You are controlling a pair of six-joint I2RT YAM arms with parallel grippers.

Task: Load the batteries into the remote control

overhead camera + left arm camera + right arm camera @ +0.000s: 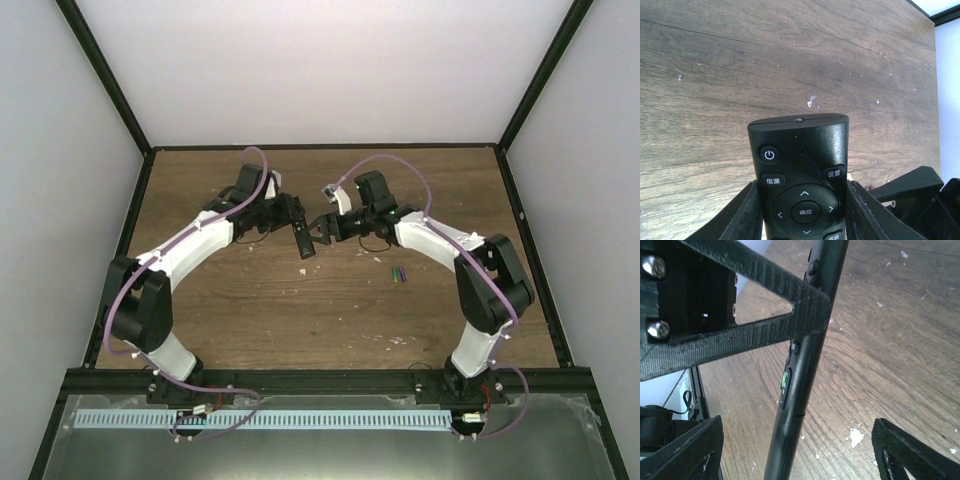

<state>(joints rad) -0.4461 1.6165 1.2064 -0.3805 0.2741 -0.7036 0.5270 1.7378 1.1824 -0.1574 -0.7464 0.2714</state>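
Two batteries (399, 273): green, purple-blue — side by side on table, beside right arm.
remote control (303, 238): pinched in left gripper (802, 200).
right gripper (795, 450): spread, straddling remote control.
table (300, 310): brown wood grain, white flecks.
walls (300, 70): white — black frame.

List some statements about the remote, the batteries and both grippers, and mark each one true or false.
1. The left gripper is shut on the slim black remote control. True.
2. The green and purple cylindrical batteries already sit inside the remote. False: they lie side by side on the brown wooden table, apart from the remote.
3. The right gripper is clamped on the remote. False: its fingers stand open on either side of the remote, not touching it.
4. The remote's button face is turned toward the left wrist camera. True.
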